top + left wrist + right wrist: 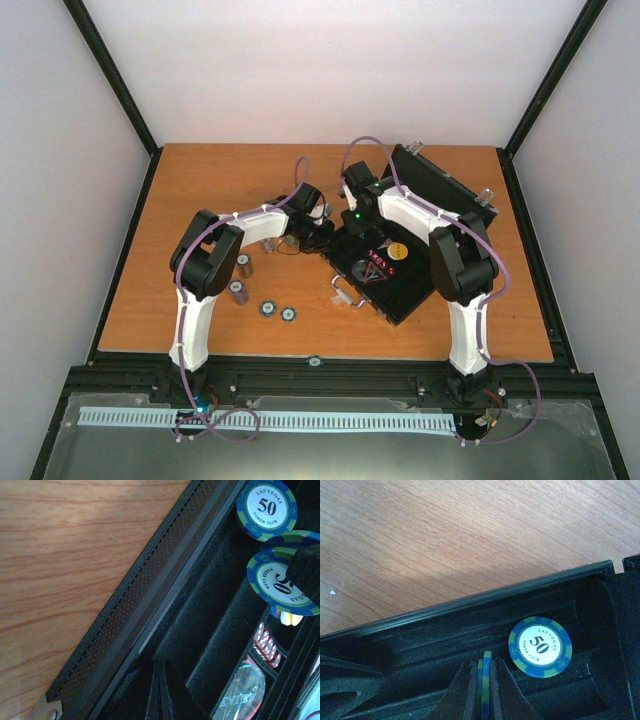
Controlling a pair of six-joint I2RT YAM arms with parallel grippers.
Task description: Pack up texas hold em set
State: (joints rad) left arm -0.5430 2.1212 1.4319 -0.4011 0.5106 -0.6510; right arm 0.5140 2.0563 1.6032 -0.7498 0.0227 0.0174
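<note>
Case: flat, black, felt-lined, lid raised, lying on the right of the wood-grain surface.
Right hand: pinched tight on a blue-and-green round chip, edge-on above a case trough, beside a matching flat chip.
Left hand: fingers pressed together, empty, over the case's trough just inside the rim.
Chip stacks: short cylinders on bare wood, left of the case.

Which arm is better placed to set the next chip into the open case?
Right. The right end effector grips a blue-green chip on edge just over the case, beside the flat 50 chip. The left end effector is shut and looks empty, so it would need to fetch one.
</note>
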